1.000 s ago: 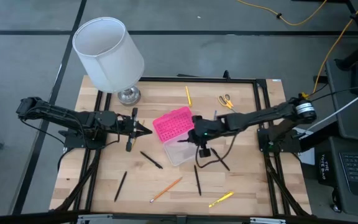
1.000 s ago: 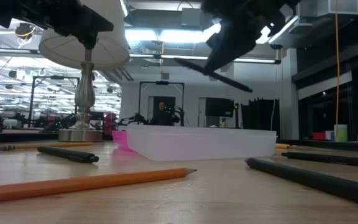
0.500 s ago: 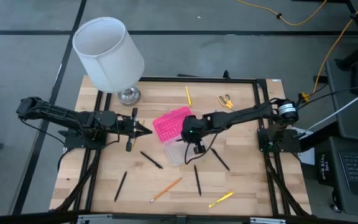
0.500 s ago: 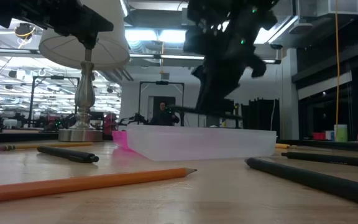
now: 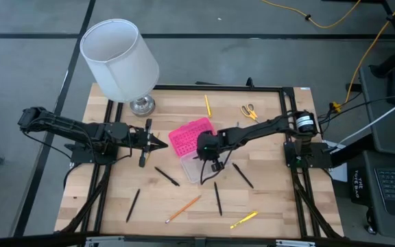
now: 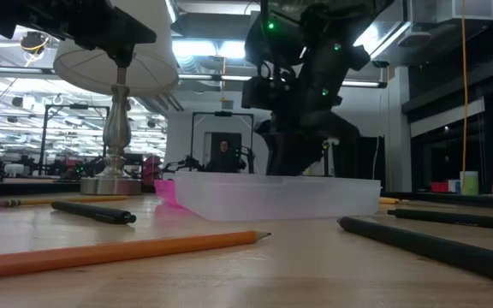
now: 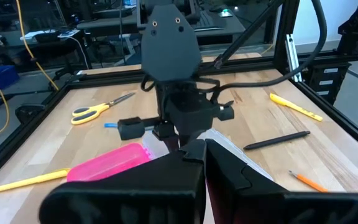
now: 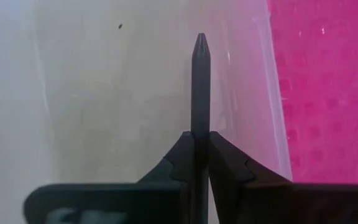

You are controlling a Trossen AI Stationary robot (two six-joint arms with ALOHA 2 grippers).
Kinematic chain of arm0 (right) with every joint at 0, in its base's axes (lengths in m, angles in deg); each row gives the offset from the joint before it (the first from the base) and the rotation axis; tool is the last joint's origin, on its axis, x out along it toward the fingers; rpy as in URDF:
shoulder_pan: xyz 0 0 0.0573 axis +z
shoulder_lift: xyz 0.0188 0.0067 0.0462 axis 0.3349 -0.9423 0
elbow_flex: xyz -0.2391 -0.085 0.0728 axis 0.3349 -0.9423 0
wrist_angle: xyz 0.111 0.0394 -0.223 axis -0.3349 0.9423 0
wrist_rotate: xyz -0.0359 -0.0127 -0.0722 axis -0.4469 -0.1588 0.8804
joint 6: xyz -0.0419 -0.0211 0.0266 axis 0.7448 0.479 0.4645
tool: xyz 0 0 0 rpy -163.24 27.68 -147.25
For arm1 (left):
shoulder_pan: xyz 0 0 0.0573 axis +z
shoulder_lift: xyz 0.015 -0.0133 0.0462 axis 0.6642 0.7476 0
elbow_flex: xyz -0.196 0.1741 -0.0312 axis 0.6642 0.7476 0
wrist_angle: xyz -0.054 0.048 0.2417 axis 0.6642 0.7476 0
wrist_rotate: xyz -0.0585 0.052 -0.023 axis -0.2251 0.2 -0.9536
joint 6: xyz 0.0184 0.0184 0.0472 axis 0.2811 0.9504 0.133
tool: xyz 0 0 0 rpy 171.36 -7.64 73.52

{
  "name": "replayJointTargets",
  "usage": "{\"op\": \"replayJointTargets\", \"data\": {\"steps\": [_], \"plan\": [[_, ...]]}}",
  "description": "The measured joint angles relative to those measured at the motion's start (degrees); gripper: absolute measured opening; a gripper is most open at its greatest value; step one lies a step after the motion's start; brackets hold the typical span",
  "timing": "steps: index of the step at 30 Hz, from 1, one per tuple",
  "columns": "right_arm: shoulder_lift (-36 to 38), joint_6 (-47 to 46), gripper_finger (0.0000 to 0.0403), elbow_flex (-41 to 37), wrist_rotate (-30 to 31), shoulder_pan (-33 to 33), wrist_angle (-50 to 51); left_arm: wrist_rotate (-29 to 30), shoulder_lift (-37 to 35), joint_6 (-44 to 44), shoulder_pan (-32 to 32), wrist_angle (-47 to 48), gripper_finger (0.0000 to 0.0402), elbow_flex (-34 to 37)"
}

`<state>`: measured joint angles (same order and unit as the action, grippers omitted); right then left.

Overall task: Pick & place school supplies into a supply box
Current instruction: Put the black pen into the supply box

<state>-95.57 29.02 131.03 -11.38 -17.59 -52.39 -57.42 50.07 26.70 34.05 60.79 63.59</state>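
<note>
A pale, smooth-grained wooden table top [image 5: 266,185] is seen beneath a box of frosted translucent plastic [image 8: 104,106] — its hot-pink lid [image 8: 328,93] is dimpled. At 11 o'clock, a polished metal lamp base [image 5: 141,106] is matched with a matt white shade [image 5: 118,58].

- The right arm [image 5: 266,127] reaches from its base at the table's right edge toward the middle, stretched nearly straight and angled slightly downward.
- The right gripper [image 5: 209,152] sits at the arm's far end, pointing down; in the low view its wrist [image 6: 302,81] hangs low with green lights lit.
- Its 2 fingers [image 8: 182,155] are pinched together on a thin black pen [image 8: 200,87] (the tip sticks out past them).
- The left arm [image 5: 74,129] lies folded at the table's left side, forearm level.
- The left gripper [image 5: 158,143] points toward the middle, its 2 fingers [image 7: 235,171] pressed together with nothing between them.
</note>
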Motion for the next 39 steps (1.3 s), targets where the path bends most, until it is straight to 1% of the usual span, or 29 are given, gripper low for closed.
{"op": "replayJointTargets", "data": {"steps": [21,28,33,39], "plan": [[-0.16,-0.4,0.0077,0.0,0.04,0.0,-1.27,0.0,0.0,0.0,0.0,0.01,0.0004,0.0],[4.22,-4.71,0.008,0.13,0.31,0.34,-1.8,0.0,0.0,0.01,0.01,0.0,0.0004,0.0],[7.8,-7.51,0.008,0.12,3.73,1.94,0.23,0.0,0.0,0.0,0.0,-0.14,0.0004,0.0],[13.2,-14.93,0.008,-2.13,10.7,6.18,4.77,0.0,0.0,0.0,0.0,-0.06,0.0004,0.0]]}}
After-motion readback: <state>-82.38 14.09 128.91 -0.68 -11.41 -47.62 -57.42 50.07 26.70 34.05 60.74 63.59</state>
